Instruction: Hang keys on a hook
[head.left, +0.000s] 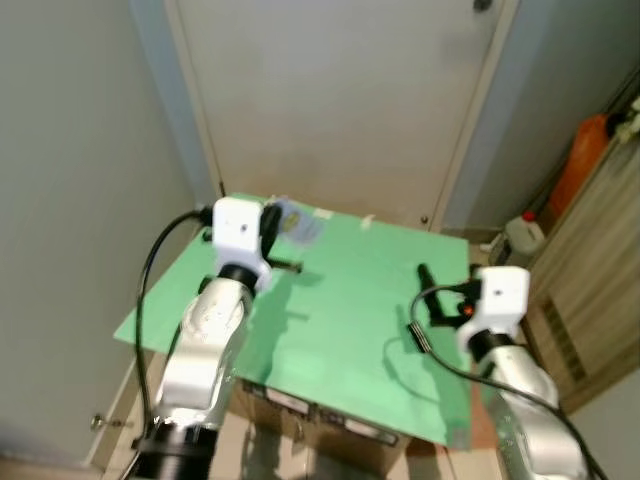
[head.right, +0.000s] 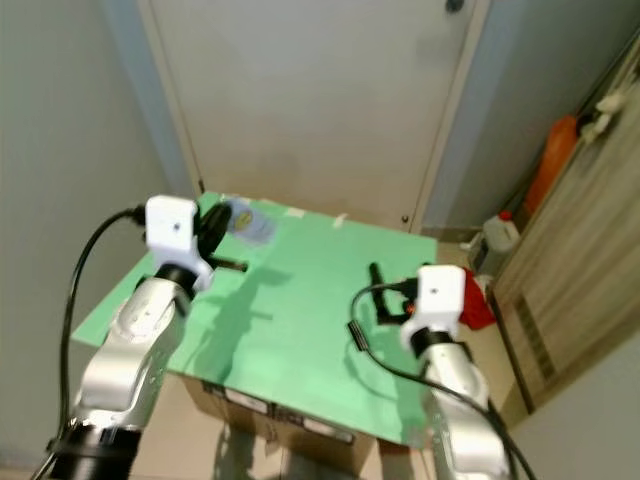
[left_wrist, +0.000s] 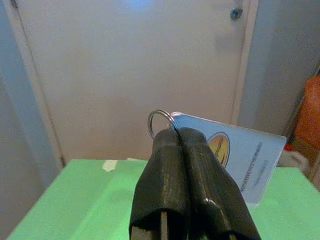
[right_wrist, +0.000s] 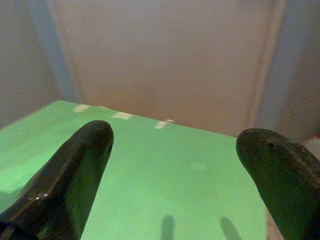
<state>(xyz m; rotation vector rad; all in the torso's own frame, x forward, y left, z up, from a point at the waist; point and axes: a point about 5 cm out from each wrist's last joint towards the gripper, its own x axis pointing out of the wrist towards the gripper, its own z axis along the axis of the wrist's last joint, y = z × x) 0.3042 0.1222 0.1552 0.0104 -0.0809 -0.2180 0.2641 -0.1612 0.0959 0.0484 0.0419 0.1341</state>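
Over the table: left claw is raised above the far left part of the flat green table, its two black fingers pressed together on a thin silver key ring.
Keys: no key blade can be made out; a pale blue rectangular card tag with a round yellow-orange emblem and dark print too small to read hangs from the ring, just beside the fingers.
Tag in head views: a blurred pale blue patch at the fingertips, above the table's far edge.
Hidden: the ring's lower half is covered by the fingertips, and part of the tag sits behind them.
Right claw: held well above the right side of the table, its fingers spread wide with nothing between them.
Backdrop: a white closed door stands behind the table.
Right side: an orange cylinder and a white jug stand near a wooden cabinet, partly cut off.
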